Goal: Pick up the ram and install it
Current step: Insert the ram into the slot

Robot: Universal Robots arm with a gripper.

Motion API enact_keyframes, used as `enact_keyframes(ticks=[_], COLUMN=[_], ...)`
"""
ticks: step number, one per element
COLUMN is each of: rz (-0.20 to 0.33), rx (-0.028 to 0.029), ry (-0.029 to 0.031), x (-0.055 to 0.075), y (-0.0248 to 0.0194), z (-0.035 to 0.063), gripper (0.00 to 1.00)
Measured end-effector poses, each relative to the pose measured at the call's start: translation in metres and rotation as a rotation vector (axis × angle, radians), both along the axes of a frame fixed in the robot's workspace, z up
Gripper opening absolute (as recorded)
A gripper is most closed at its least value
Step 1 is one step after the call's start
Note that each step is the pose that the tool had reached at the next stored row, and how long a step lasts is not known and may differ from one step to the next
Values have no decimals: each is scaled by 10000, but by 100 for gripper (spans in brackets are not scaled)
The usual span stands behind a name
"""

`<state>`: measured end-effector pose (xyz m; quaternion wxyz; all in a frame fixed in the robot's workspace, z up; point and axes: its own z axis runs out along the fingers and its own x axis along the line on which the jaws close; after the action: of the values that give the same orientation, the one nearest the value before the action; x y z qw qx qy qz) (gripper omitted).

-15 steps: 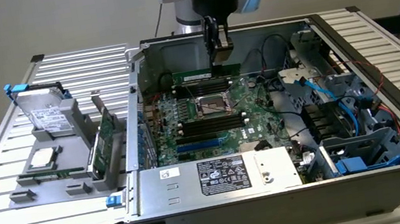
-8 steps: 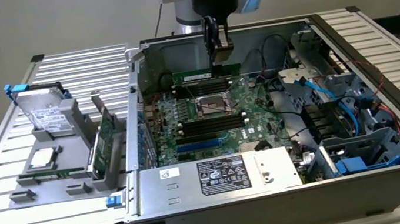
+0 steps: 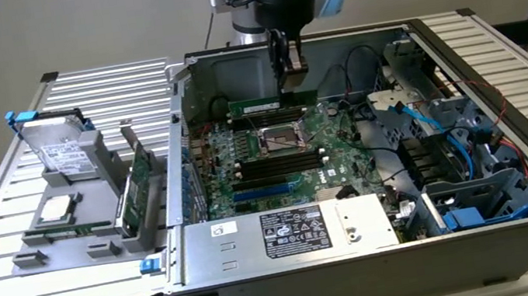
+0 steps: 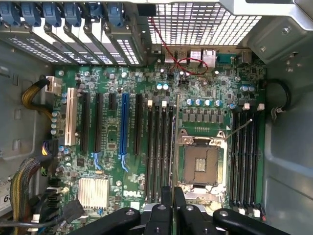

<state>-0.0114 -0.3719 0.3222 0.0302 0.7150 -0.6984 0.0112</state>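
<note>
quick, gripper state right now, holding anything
gripper: closed on the ram, holding it over the motherboard

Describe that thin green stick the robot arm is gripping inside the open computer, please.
The ram is a long, narrow green circuit-board stick with a small white label. It hangs level, on edge, over the motherboard beside the processor socket. The gripper pinches it from above, toward its end on the exterior view's right. Whether it meets a slot cannot be told.
</note>
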Motion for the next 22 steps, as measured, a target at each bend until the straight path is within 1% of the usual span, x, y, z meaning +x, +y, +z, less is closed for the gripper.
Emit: enact_keyframes(ticks=[3, 4, 5, 10, 16, 22], rz=[2, 2, 3, 2, 2, 3], rx=[-138, -175, -201, -204, -206, -206], ry=[-21, -29, -37, -39, -38, -37], x=[1, 1, 1, 1, 1, 1], y=[-1, -1, -1, -10, -14, -14], z=[-16, -22, -30, -48, -136, -245], gripper=[13, 13, 13, 13, 13, 13])
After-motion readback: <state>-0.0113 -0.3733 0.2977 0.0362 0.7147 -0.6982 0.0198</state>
